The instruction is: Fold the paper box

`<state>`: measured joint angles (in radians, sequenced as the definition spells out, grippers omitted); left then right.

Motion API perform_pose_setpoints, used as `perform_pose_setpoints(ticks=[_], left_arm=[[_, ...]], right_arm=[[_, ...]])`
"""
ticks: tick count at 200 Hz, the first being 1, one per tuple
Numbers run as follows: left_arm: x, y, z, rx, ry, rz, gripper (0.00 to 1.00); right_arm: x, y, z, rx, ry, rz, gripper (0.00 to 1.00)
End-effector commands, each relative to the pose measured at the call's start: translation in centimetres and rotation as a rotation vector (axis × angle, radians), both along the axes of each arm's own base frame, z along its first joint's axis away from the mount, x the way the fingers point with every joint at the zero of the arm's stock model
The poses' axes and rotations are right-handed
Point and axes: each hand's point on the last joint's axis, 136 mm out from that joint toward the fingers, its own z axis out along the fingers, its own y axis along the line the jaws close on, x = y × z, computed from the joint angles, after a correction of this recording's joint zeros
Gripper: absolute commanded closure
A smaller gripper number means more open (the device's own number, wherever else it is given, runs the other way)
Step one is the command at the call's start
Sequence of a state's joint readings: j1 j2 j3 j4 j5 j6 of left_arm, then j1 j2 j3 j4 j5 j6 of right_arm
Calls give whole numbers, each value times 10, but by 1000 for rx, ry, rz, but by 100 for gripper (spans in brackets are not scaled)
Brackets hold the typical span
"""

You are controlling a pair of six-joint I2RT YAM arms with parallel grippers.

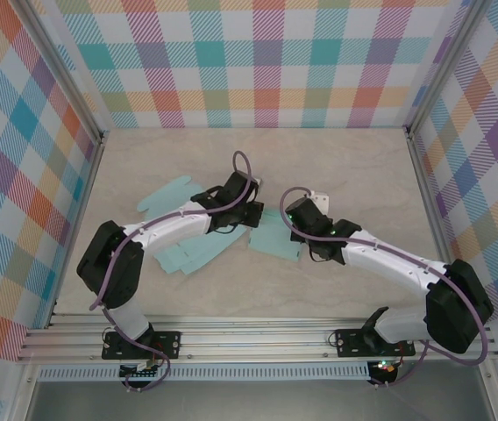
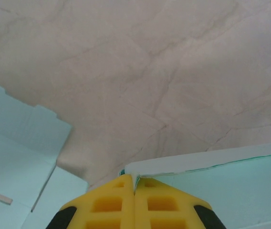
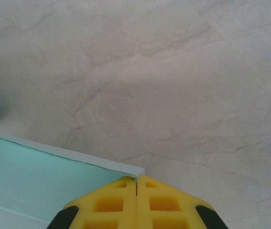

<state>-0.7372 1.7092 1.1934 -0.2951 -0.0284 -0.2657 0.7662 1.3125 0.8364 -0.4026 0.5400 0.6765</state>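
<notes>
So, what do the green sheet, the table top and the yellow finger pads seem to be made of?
The paper box: thin card or stiff paper, matte pale mint; creases, cut tabs and a white cut edge show. The table: smooth beige with marble-like veins, perhaps a printed laminate. The finger pads: yellow, matte, moulded with square pockets, probably plastic or rubber.

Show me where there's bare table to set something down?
Roomiest: the bare table along the back wall, and the right side between right arm and right wall. A narrower strip runs before the arm bases. The middle is crowded: the paper box, with left gripper and right gripper shut on its edges.
</notes>
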Motion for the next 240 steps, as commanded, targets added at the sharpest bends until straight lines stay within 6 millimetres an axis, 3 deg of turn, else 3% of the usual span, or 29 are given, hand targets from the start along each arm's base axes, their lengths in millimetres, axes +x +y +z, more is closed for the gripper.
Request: perform_pose_setpoints(ticks=[1,57,160,201,240], left_arm=[[-12,-1,5,-13,-7,-12,100],[-3,-10,32,-152,-124,9,100],[35,-22,72,-311,-421,69,100],[43,-23,66,-317,-486,71,100],[44,-21,37,-299,-480,81,100]], right_arm=[[0,15,14,81,-41,43,100],[8,26,36,94,-127,103,100],[36,39,55,11,-387,206,100],[39,38,52,-26,-475,242,100],[35,36,34,-28,-486,248,100]])
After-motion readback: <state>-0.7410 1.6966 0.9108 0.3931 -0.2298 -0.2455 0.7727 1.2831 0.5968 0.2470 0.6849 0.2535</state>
